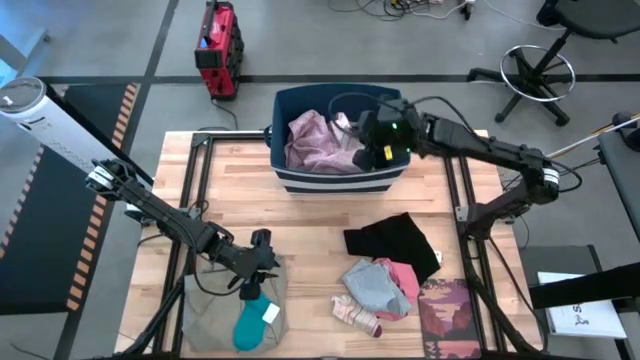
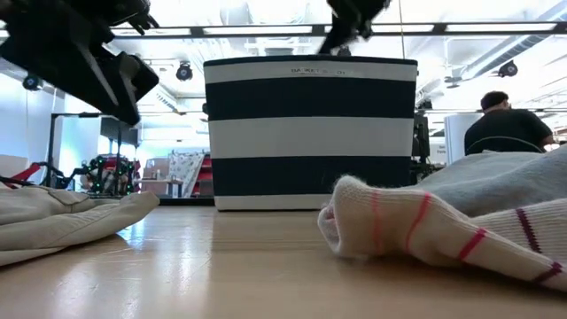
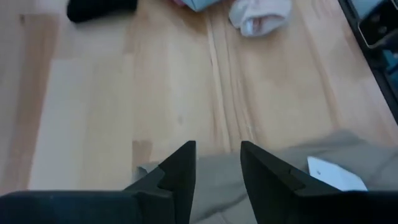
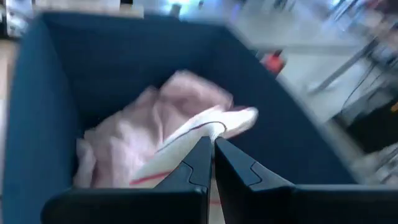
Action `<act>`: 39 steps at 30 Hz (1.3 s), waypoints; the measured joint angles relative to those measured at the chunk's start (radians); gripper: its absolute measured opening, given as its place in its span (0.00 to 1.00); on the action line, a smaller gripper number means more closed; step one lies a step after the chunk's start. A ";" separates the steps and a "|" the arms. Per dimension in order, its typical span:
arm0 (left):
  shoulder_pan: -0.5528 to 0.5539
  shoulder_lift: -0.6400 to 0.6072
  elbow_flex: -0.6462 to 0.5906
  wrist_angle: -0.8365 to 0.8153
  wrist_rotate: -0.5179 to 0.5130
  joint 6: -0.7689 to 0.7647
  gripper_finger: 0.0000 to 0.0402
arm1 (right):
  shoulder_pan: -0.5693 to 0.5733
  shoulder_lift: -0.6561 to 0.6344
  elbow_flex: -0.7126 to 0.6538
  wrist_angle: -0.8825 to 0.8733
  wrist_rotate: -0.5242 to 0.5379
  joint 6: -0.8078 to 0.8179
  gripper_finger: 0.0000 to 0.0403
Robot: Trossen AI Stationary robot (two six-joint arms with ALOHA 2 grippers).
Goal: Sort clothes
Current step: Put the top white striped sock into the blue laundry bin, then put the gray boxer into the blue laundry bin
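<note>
Right gripper (image 4: 210, 163) extended over bin (image 1: 290, 176), jaws pinching white cloth (image 4: 205, 127) above pink garment (image 1: 315, 145). Left gripper (image 3: 217, 171) low over trousers (image 1: 210, 310), jaws spread, empty.

Grey floor (image 1: 300, 40) is spreading out around the wooden table (image 1: 330, 215), crossed by darker seams. A red equipment case (image 1: 217, 50) is sitting on it just behind the table, a black cable trailing from it. Off to the right, a swivel stool (image 1: 535, 65) is showing its chrome foot ring and star base, and loose cables (image 1: 420, 8) are lying at the far edge. Black mats with orange-striped borders (image 1: 118, 130) are running along the left side. From table height, bright ceiling light strips (image 2: 266, 31) are glowing overhead, and a person in dark clothing (image 2: 505, 128) is sitting with their back turned at the right.
</note>
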 joint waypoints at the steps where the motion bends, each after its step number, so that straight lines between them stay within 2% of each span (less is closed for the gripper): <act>1: 0.008 0.000 0.000 0.013 -0.001 0.006 0.28 | -0.027 0.011 0.000 -0.003 -0.033 0.022 0.00; 5: 0.048 0.000 0.000 0.035 0.001 0.027 0.28 | -0.117 0.055 0.001 -0.053 -0.156 0.052 0.00; 9: 0.095 0.000 0.000 0.060 0.047 0.083 0.28 | -0.142 0.094 0.000 -0.089 -0.200 0.055 0.06; 16: 0.170 0.000 0.000 0.157 0.171 0.201 0.28 | -0.120 0.063 0.000 -0.088 -0.190 0.025 0.30; 21: 0.205 0.000 -0.015 0.226 0.184 0.270 0.28 | -0.090 -0.014 0.000 -0.132 -0.190 0.007 0.49; 24: 0.214 -0.001 -0.060 0.403 0.180 0.314 0.28 | -0.033 -0.073 0.000 -0.182 -0.191 -0.010 0.56; 28: 0.234 -0.001 -0.169 0.645 0.182 0.359 0.26 | 0.069 -0.144 0.000 -0.246 -0.188 0.014 0.58; 34: 0.273 0.000 -0.286 0.829 0.174 0.286 0.17 | 0.274 -0.215 -0.031 -0.307 -0.190 0.121 0.56; 39: 0.273 0.000 -0.319 0.898 0.169 0.313 0.11 | 0.439 -0.220 -0.115 -0.310 -0.171 0.227 0.53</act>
